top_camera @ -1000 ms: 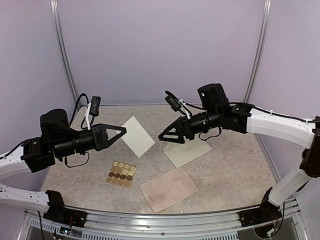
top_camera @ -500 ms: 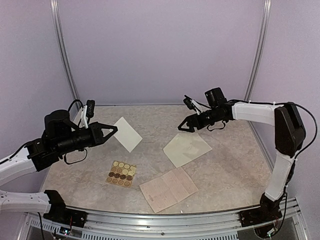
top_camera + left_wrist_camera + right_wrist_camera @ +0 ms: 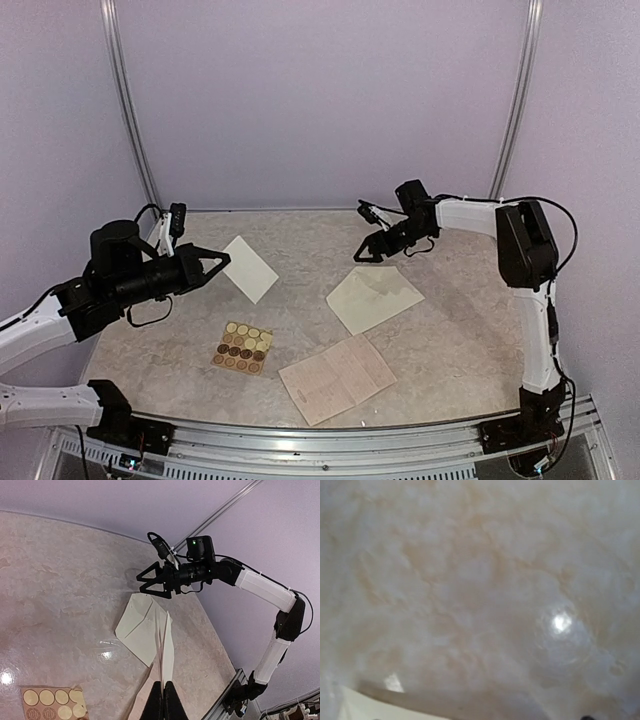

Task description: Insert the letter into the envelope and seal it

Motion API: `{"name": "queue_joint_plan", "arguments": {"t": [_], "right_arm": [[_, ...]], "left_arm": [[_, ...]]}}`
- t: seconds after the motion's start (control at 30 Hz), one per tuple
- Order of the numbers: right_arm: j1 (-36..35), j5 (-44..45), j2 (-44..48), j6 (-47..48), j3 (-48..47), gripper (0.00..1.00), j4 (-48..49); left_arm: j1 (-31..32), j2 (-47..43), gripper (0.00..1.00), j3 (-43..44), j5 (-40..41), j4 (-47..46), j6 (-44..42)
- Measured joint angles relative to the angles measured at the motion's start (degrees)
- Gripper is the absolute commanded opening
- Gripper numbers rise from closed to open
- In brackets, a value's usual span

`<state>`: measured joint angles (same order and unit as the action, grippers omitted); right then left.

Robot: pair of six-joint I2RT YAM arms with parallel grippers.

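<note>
Right arm (image 3: pixel 520 240): since a second ago it has stretched out to the far side of the table (image 3: pixel 450 330), carrying its gripper away from the camera.
Left arm (image 3: pixel 60 310): drawn back leftward, taking its paper along.
Envelope (image 3: pixel 375 297): cream, lying flat mid-table, with its flap showing in the left wrist view; unmoved.
Pinkish handwritten letter (image 3: pixel 337 378): flat near the front edge, apart from the envelope; unmoved.
Cream paper (image 3: pixel 250 268): held off the table, tilted. Cannot tell whether it is a folded sheet or a second envelope.
Sticker card (image 3: pixel 243 347): flat, nearer the front than that paper.
Right gripper (image 3: pixel 362 250): jaws spread wide, holding nothing, just beyond the envelope's far edge.
Left gripper (image 3: pixel 218 262): jaws pinched closed on the cream paper's edge.
</note>
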<state>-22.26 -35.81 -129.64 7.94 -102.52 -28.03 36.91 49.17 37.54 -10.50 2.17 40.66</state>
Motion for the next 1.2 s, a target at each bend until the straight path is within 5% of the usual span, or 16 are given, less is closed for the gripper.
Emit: {"name": "queue_joint_plan", "arguments": {"t": [0.3,0.8,1.2], "right_arm": [[0.33,-2.27,-7.5,3.39,-6.27,0.79,-6.1],[0.33,-8.15,-9.33,7.69,-7.13,0.35,-12.83],[0.44,-13.92,-7.17,9.18,-0.87,0.29,-13.73]], "left_arm": [[-0.24,0.04,0.0,0.0,-0.96,0.02,0.07],[-0.35,-2.43,0.0,-1.31,-1.09,0.24,0.92],[-0.5,-4.68,0.0,-3.08,-1.11,0.5,1.4]]}}
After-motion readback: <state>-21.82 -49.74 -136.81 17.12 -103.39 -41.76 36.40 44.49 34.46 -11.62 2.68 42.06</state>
